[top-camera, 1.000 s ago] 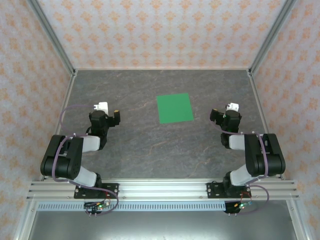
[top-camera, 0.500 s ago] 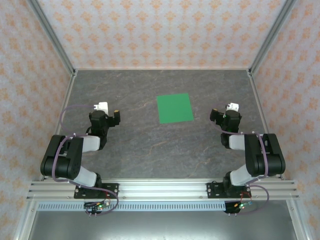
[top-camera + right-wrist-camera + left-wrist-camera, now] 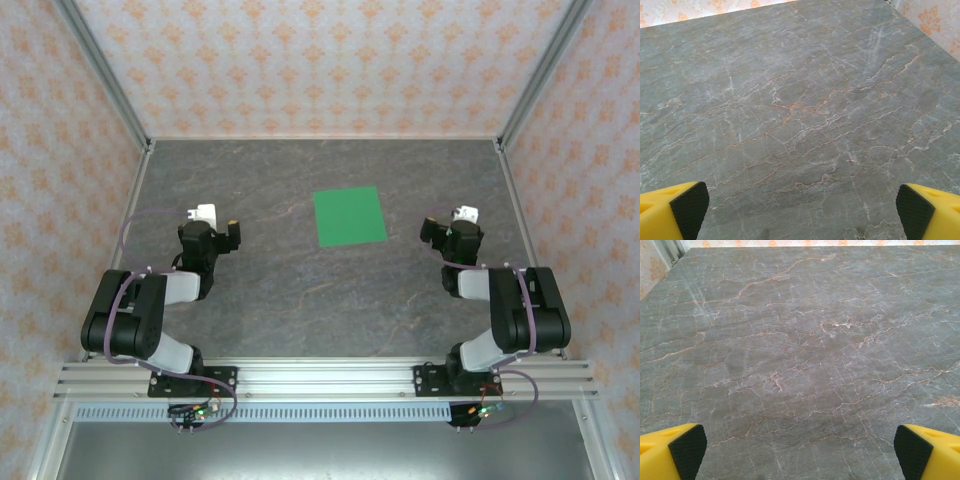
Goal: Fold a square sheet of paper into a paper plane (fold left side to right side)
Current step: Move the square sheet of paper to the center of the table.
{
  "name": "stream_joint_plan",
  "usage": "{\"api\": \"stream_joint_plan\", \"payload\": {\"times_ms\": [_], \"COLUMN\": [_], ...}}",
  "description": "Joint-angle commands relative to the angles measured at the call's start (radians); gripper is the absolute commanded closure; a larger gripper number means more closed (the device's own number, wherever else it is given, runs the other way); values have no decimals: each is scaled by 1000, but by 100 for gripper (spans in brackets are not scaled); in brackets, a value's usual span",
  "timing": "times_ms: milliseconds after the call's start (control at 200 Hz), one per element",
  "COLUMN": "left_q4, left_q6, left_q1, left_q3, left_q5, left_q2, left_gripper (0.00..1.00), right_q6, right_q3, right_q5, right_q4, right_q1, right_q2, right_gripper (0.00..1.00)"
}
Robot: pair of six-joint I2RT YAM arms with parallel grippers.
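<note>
Grn sheet (image 3: 349, 216) flat, marble tbl (image 3: 300, 295), patterned walls (image 3: 320, 60) rnd

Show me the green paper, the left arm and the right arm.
green paper (image 3: 349, 216), top view, middle of the flat sheet.
left arm (image 3: 125, 318), top view, its bulky black elbow section.
right arm (image 3: 530, 310), top view, its bulky black elbow section.
</note>
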Motion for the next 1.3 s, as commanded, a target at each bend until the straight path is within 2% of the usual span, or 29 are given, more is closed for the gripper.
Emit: {"api": "stream_joint_plan", "payload": {"times_ms": [0,175,285,415,535,681,846,1146,1291], "left_q4": [-28,-242,-347,-519,-667,-812,-901,-1134,-1237], "left_q6": [-16,-14,-92,-116,-121,-109,-73,-93,-107], "left_q1": [-4,-28,-79,-250,-419,-578,-688,-716,-716], "left_q3": [42,92,122,227,330,468,617,1126,1330], "left_q5": [-61,-94,-46,-61,-69,-70,-68,-118,-104], "left_q2": [-29,-206,-324,-372,-331,-234,-44,455,638], "left_gripper": [1,1,1,1,1,1,1,0,1], "right_q6": [34,83,162,260,360,419,424,412,406], "right_q3": [37,97,164,231,251,285,310,306,314], "right_q5": [67,90,51,-1,-48,-80,-71,-57,-55], "right_q4": [-53,-328,-509,-674,-770,-908,-1053,-1158,-1175], "right_q1": [3,3,5,34,77,108,109,109,109], "right_q2": [-61,-252,-318,-390,-421,-400,-404,-479,-490], "right_gripper": [0,0,0,0,0,0,0,0,0]}}
